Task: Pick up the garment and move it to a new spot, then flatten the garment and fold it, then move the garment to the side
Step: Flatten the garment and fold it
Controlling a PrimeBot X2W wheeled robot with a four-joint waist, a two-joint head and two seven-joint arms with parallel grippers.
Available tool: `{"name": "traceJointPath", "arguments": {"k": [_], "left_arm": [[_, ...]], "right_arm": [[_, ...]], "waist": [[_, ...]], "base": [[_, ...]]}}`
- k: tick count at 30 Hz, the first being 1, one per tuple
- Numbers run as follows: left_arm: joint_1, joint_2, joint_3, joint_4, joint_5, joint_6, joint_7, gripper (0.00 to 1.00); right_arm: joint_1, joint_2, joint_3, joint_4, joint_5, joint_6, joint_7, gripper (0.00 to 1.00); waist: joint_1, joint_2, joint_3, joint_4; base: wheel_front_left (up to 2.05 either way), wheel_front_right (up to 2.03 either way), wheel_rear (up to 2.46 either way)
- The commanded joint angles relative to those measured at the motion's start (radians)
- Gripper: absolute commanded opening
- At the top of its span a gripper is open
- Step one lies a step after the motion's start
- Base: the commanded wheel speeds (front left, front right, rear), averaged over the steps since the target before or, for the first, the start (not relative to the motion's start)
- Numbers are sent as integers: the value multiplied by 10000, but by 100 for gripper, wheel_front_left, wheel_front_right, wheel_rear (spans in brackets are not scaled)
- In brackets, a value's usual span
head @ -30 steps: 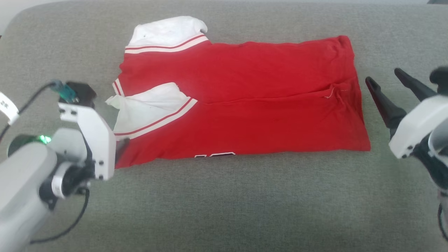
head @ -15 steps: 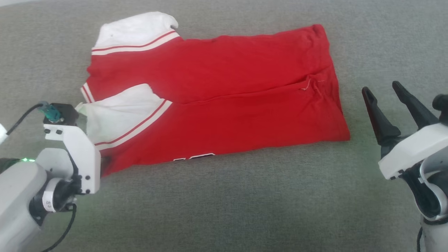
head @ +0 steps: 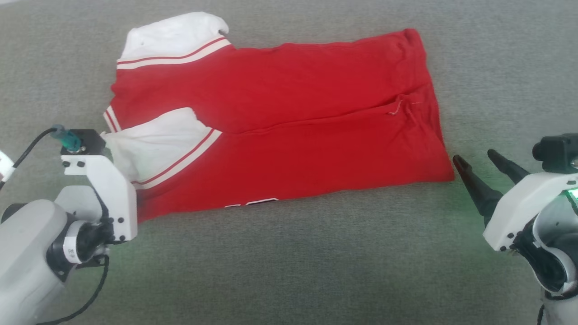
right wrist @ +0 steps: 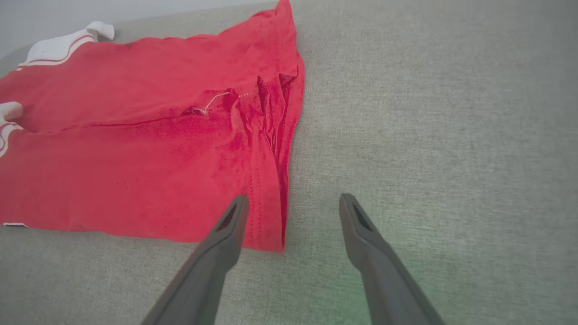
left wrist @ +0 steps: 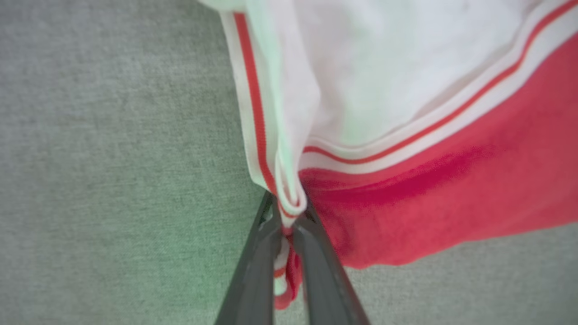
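The garment (head: 289, 122), a red shirt with white striped-trim sleeves, lies folded lengthwise on the grey cushion, collar end to the left. A sliver of its dark number (head: 253, 203) peeks out at the near edge. In the left wrist view my left gripper (left wrist: 288, 208) is shut on the striped trim (left wrist: 253, 104) at the garment's near left corner. In the head view that arm's white wrist (head: 113, 194) covers its fingers. My right gripper (head: 474, 159) stands open just right of the near right corner (right wrist: 271, 234). The left fingertip (right wrist: 239, 203) overlaps the hem, the other is over bare cushion.
The grey fabric cushion (head: 289, 271) stretches wide in front of and to the right of the garment. A black cable (head: 27, 149) loops from my left wrist.
My left gripper has shut on the striped trim at the near left corner. My right gripper has come down and in toward the near right corner. The head camera shifted early on.
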Motion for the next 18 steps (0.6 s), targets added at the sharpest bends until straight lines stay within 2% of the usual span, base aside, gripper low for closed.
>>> {"name": "traceJointPath", "arguments": {"k": [1, 9, 14, 15, 16, 17, 18], "left_arm": [[451, -386, -458, 136, -43, -136, 157, 0], [127, -804, -622, 61, 152, -360, 34, 0], [5, -1044, -700, 161, 257, -492, -60, 0], [-5, -1062, -708, 209, 267, -521, -102, 0], [-17, -1100, -717, 251, 281, -540, -130, 0], [-37, -1142, -711, 295, 279, -571, -153, 0], [-56, -1179, -699, 341, 280, -613, -215, 0]], "right_arm": [[-128, -43, 61, 76, 117, 4, 179, 100], [-856, -368, 446, 1101, 54, 3, 1334, 100], [-1183, -364, 808, 2159, 99, 4, 2129, 100], [-1228, -402, 914, 2386, 52, 4, 2326, 95], [-1249, -420, 1003, 2567, 37, 4, 2470, 29], [-1287, -502, 1144, 2659, -35, 4, 2575, 0], [-1312, -569, 1211, 2753, -71, 4, 2647, 0]], "waist": [[0, -1, 18, 137], [0, -1, 137, 671], [0, -1, 169, 921], [0, -1, 172, 956], [0, -1, 173, 984], [0, -1, 173, 1016], [0, -1, 173, 1040]], "base": [[0, 0, 0], [0, 0, 0], [0, 0, 0], [0, 0, 0], [0, 0, 0], [0, 0, 0], [0, 0, 0]]}}
